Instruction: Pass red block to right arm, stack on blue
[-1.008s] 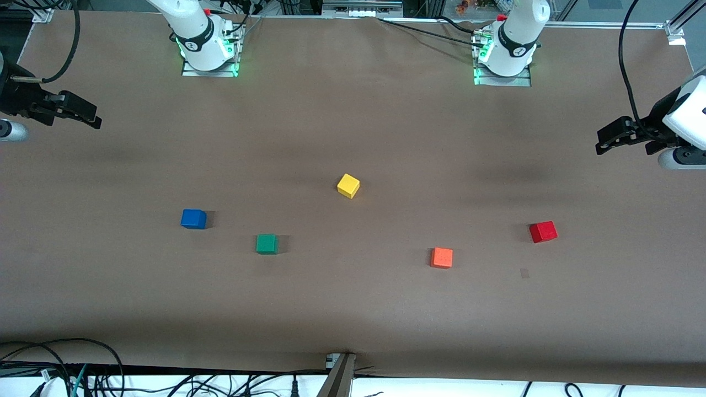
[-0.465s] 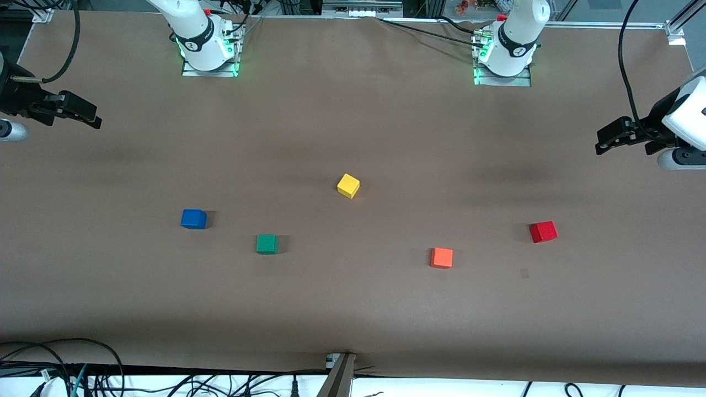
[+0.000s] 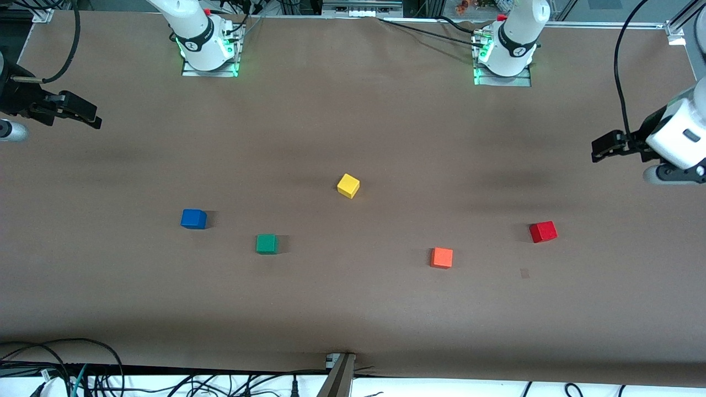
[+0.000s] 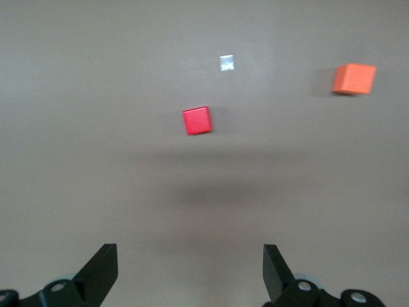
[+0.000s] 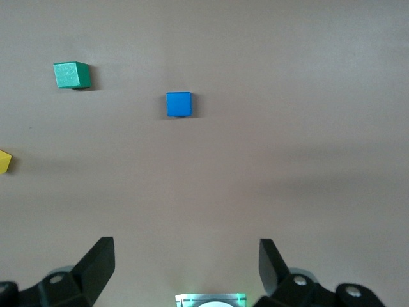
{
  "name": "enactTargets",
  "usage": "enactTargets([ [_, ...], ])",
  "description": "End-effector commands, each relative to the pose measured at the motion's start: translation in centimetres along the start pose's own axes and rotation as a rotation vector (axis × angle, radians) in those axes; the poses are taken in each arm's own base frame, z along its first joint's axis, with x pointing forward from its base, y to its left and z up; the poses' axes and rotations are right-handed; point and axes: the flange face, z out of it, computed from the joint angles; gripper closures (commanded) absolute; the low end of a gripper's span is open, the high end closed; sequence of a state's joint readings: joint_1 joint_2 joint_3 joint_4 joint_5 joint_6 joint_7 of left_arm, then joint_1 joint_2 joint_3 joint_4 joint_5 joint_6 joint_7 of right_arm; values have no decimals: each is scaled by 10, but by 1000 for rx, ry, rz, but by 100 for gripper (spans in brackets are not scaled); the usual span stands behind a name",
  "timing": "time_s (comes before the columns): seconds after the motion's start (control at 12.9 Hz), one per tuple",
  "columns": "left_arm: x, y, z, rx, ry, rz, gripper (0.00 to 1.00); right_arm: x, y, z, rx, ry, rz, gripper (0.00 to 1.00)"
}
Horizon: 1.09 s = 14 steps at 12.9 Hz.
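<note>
Left tool (image 3: 597, 150) hangs open over bare tabletop (image 3: 353, 309) near red block (image 3: 543, 231), ready to descend; right tool (image 3: 94, 120), likewise open, waits near blue (image 3: 193, 219).

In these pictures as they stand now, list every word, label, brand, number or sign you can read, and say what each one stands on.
No readable text anywhere.
The black bands on the two arm bases each carry a small round white mark, too small to read.
The red block, blue cube, green cube, yellow cube and orange cube show plain faces.
The table has no writing.
</note>
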<state>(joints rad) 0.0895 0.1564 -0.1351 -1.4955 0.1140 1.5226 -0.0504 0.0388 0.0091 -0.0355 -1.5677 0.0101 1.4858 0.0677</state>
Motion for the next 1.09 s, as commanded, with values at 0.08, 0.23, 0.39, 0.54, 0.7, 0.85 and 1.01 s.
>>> enactTargets([
  [0.08,-5,-18,-14,87,9,48,0,-1,0,-3,19,-4,-2,0],
  [0.23,-4,-44,-8,93,-12,101,0,-1,0,-3,19,-4,-3,0],
  [0.39,-2,-77,-15,107,3,145,0,-1,0,-3,19,-4,-2,0],
  [0.54,8,-104,-8,182,-6,289,0,-1,1,-3,18,-4,-2,0],
  [0.7,16,-139,-2,188,4,401,0,-1,0,-3,19,-4,-2,0],
  [0.85,28,-176,19,162,-27,534,0,-1,0,-3,19,-4,-3,0],
  [1.01,41,-211,39,136,-32,639,0,-1,0,-3,19,-5,-3,0],
])
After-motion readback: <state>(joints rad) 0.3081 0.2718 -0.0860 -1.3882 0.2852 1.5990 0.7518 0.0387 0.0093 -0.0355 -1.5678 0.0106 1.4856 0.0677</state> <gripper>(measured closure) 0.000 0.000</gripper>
